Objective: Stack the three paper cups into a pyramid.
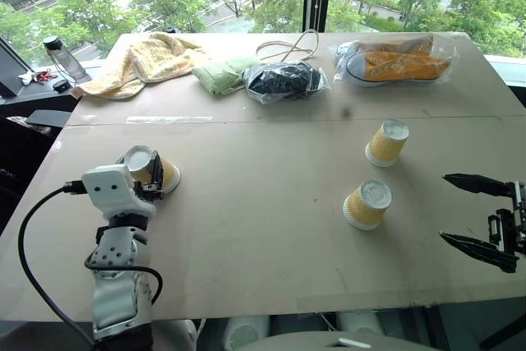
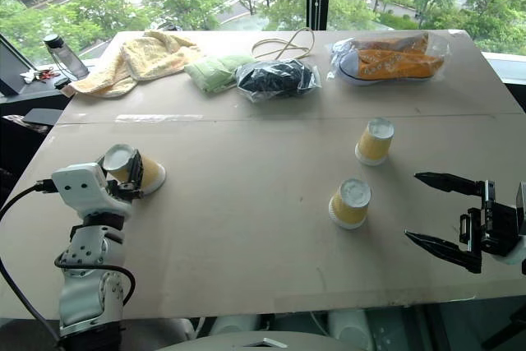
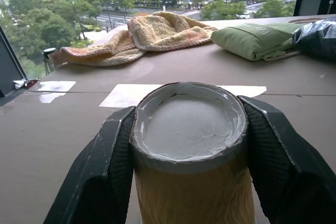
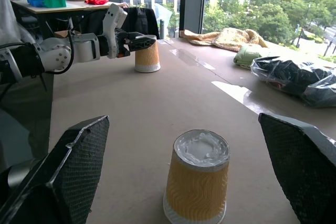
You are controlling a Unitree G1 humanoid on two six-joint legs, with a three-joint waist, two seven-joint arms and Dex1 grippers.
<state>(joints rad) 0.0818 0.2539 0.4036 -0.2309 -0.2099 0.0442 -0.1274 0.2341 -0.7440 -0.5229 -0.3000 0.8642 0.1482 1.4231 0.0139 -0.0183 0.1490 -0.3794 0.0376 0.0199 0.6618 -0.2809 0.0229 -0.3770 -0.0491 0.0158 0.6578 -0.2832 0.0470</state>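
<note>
Three yellow paper cups stand upside down on the brown table (image 1: 263,236), white bases up. One cup (image 1: 167,174) is at the near left, and my left gripper (image 1: 148,178) is shut on its upper part; in the left wrist view the black fingers (image 3: 105,166) press both sides of this cup (image 3: 189,124). The other two cups, one farther (image 1: 387,143) and one nearer (image 1: 366,205), stand apart at the right. My right gripper (image 1: 446,206) is open, level, just right of the nearer cup (image 4: 197,182), not touching it.
At the table's far side lie a yellow towel (image 1: 144,59), a green cloth (image 1: 220,73), a black bagged bundle (image 1: 283,81), a cord (image 1: 288,45) and orange shoes in a plastic bag (image 1: 394,62). A bottle (image 1: 62,57) stands beyond the far left corner.
</note>
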